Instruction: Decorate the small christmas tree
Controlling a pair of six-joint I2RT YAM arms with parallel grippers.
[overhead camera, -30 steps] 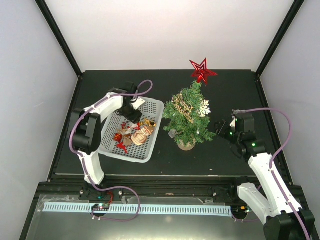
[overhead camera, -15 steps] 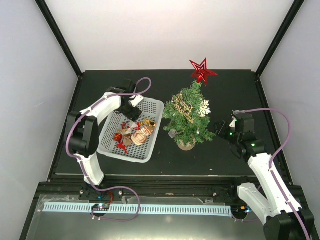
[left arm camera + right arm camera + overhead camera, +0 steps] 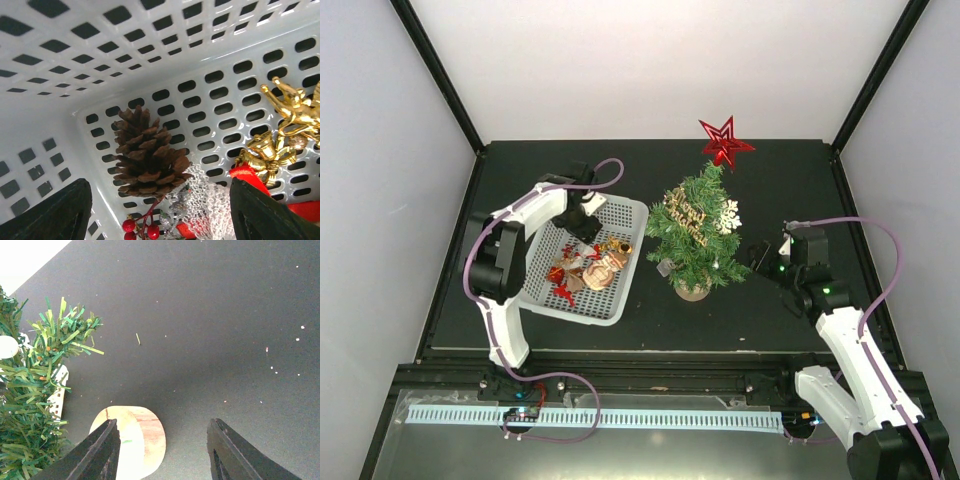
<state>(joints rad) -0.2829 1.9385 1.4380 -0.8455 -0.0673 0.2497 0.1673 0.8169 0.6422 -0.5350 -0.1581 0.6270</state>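
The small christmas tree (image 3: 698, 235) stands mid-table on a round wooden base (image 3: 135, 440), with a red star (image 3: 726, 142), a white snowflake and a gold sign on it. My left gripper (image 3: 586, 226) hangs open inside the far end of the white basket (image 3: 570, 310). A brown pine cone (image 3: 147, 155) with red berries (image 3: 142, 227) lies just ahead, between its spread fingers (image 3: 65, 212). My right gripper (image 3: 760, 255) is open and empty, right of the tree's base. Green branches (image 3: 30, 405) fill the left of the right wrist view.
The basket holds several ornaments: gold figures (image 3: 295, 107), a gold bell with red ribbon (image 3: 262, 152) and a white mesh piece (image 3: 210, 200). Basket walls (image 3: 150, 60) close in near the left gripper. Black posts stand at the table's far corners.
The left arm's elbow has shifted a little while its gripper stayed at the basket's far end, jaws slightly wider. The right arm and the tree have not moved.
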